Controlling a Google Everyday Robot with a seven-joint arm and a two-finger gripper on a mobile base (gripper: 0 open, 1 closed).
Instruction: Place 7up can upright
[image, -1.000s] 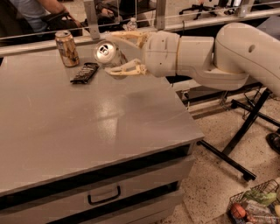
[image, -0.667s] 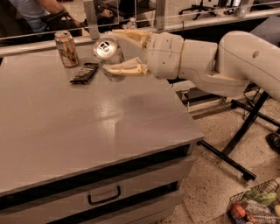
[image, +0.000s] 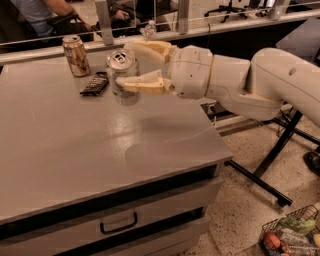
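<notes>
The 7up can (image: 121, 76), pale with a silver top, hangs nearly upright above the grey table (image: 90, 150). Its base is well above the tabletop. My gripper (image: 132, 68) reaches in from the right and is shut on the can. One cream finger (image: 150, 49) passes behind the can and the other (image: 142, 85) lies across its front right side. The can's lettering does not show.
A gold-brown can (image: 76, 55) stands upright at the back left. A dark flat packet (image: 95, 83) lies just left of the 7up can. A small bottle (image: 149, 29) stands behind the rail. The table's right edge lies below my arm; a basket (image: 292, 235) sits on the floor.
The can was tilted, with its top facing the camera, and held at about the same height. It has now turned nearly upright, still between the fingers.
</notes>
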